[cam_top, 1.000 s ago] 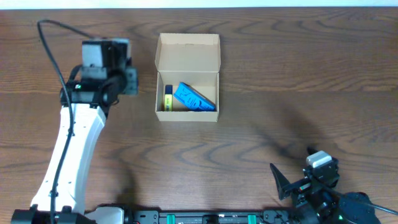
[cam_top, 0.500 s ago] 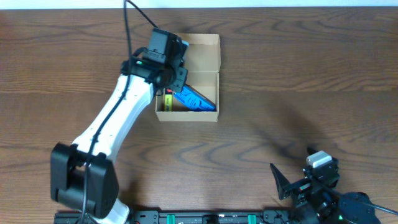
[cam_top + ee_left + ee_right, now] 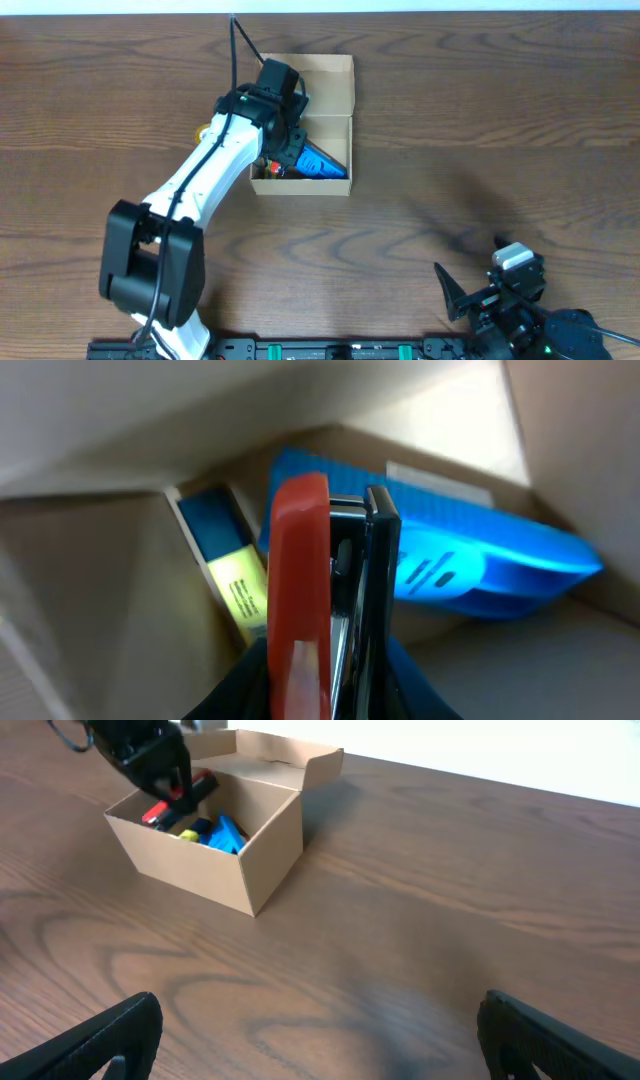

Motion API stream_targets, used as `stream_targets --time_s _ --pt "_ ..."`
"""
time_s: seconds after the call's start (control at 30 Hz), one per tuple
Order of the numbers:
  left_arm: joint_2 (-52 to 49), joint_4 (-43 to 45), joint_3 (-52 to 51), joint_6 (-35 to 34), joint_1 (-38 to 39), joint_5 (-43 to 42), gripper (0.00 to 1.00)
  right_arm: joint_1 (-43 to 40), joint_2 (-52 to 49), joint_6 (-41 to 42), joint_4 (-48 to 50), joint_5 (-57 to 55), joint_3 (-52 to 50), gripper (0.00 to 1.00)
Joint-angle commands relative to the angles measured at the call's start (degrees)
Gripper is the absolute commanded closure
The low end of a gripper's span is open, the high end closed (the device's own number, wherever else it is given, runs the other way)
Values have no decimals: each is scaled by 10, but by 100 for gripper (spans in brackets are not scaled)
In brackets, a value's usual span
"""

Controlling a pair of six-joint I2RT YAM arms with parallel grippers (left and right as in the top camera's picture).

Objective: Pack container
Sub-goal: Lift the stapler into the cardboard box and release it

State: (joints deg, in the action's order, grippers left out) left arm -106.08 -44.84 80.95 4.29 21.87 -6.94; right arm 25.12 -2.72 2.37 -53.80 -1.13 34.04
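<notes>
- Container (image 3: 330, 75): plain tan-brown cardboard.
- Packet (image 3: 480, 560): bright blue, paler blue markings.
- Held item (image 3: 300, 610): red and black.
- Small item (image 3: 235, 575): yellow, dark blue end.
- Table (image 3: 480, 130): dark brown wood grain.

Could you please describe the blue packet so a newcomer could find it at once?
On the wooden table stands an open tan cardboard box, flap lid folded back. Inside, the blue packet lies slanted toward the right side. It is the only wide, bright blue thing there; the yellow-labelled item beside it is narrower, and the left gripper holds a red item.
</notes>
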Motion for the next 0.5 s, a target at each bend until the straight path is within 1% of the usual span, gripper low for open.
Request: stream_targets --time_s 0.0,0.03,0.13,0.3,0.47 --pt "-3 -2 14 -1 0 -1 82 -4 3 6 0 -4 -1 1" --pt "-3 -2 14 -1 0 -1 68 -4 3 6 0 -4 -1 1" --pt "-3 -1 14 -1 0 -1 45 -4 3 6 0 -4 -1 1" --pt "1 1 14 -1 0 -2 41 -4 3 6 0 -4 -1 1" --pt "33 1 19 -10 -6 -3 41 -4 3 6 0 -4 -1 1"
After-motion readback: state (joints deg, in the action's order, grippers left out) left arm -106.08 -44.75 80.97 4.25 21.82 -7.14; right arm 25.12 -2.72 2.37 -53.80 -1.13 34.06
